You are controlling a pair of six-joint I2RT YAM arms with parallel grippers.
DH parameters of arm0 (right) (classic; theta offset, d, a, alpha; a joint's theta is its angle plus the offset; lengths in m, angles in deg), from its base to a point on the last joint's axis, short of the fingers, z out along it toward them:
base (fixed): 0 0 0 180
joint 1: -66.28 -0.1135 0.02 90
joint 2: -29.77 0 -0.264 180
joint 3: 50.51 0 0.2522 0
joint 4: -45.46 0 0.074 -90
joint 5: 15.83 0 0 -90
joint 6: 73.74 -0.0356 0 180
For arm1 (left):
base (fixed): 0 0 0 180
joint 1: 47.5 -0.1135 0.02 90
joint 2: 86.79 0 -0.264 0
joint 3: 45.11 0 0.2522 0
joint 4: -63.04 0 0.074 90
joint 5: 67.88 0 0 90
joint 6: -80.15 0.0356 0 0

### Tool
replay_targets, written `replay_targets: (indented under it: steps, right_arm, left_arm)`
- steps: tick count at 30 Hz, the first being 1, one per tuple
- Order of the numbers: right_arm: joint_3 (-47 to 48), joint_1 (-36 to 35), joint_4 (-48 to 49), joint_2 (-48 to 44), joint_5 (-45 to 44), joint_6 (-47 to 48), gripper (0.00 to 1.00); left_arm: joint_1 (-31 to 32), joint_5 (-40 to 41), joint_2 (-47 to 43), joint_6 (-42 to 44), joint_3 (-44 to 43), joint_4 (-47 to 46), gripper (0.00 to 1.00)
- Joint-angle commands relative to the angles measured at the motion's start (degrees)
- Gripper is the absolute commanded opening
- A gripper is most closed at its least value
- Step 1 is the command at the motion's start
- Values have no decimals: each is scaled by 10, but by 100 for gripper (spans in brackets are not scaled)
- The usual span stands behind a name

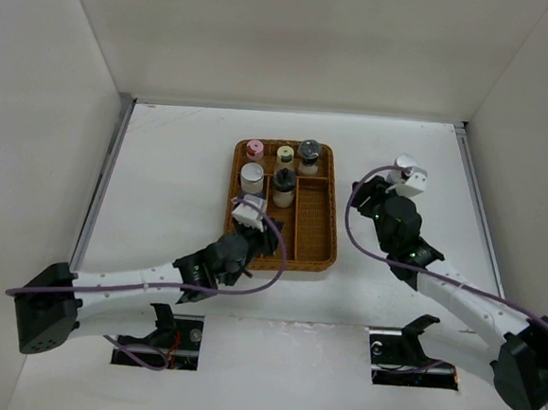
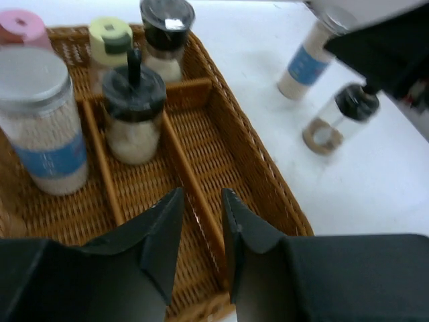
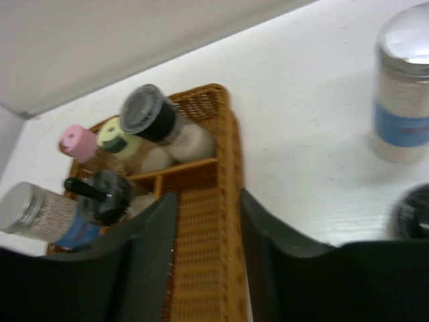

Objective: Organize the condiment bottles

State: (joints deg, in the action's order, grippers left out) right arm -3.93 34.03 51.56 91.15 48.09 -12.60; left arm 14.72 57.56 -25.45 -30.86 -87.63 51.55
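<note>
A white table (image 1: pixel 164 158) sat between white walls (image 1: pixel 297 36). Five condiment bottles (image 1: pixel 284 189) stood in the far compartments of the wicker tray (image 1: pixel 315 237), just ahead of your left gripper (image 2: pixel 201 198), which was partly open and empty. They were a pink-lidded jar (image 1: pixel 256 149), a yellow-lidded jar (image 1: pixel 285 154), a grey-lidded jar (image 1: pixel 251 177) and two black-capped bottles (image 1: pixel 308 155). A blue-banded cylinder (image 2: pixel 307 64) and a clear bottle (image 2: pixel 345 111) stood off-tray near your right gripper (image 3: pixel 208 198), its jaws parted and empty.

You see a brown woven wicker tray (image 2: pixel 268 194) against the white surface (image 2: pixel 375 188). The pink-lidded jar (image 2: pixel 23 27), yellow-lidded jar (image 2: pixel 110 37) and grey-lidded jar (image 2: pixel 40 121) differ in their tops; the grey-lidded jar carries 1 blue band over speckled white. The spouted bottle (image 2: pixel 134 114) and rear bottle (image 2: pixel 164 40) have black caps. The white cylinder (image 2: pixel 305 64) bears a blue band. The clear bottle (image 2: pixel 342 117) has a black cap. The left tool (image 2: pixel 201 201) and right tool (image 3: pixel 208 208) are black.
</note>
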Motion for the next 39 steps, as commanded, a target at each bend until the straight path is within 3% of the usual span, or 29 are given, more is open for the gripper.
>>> replay_targets:
  steps: [1, 5, 11, 17, 28, 35, 39]
  right_arm:
    - [-11, 22, -108, -63, -69, -36, 60]
    - [-5, 67, -219, -99, -128, -51, 81]
    - [26, 123, -291, -40, -134, -50, 92]
    - [73, 132, -309, 22, -105, -23, 95]
    - [102, 164, -269, 111, -70, 6, 83]
    - [102, 151, -262, 75, -99, 13, 52]
    - [122, 88, -256, 17, -115, 40, 48]
  left_arm:
    - [4, -6, -90, -45, 80, -46, 23]
    - [-21, 32, -174, -85, 149, -31, 19]
    - [-120, 59, -259, -119, 201, 7, 25]
    - [-234, -36, -264, -205, 237, 35, 30]
    - [-206, -24, -275, -198, 242, 26, 41]
    - [-214, -18, -262, -201, 244, 19, 44]
    - [-219, -15, -256, -205, 247, 14, 45]
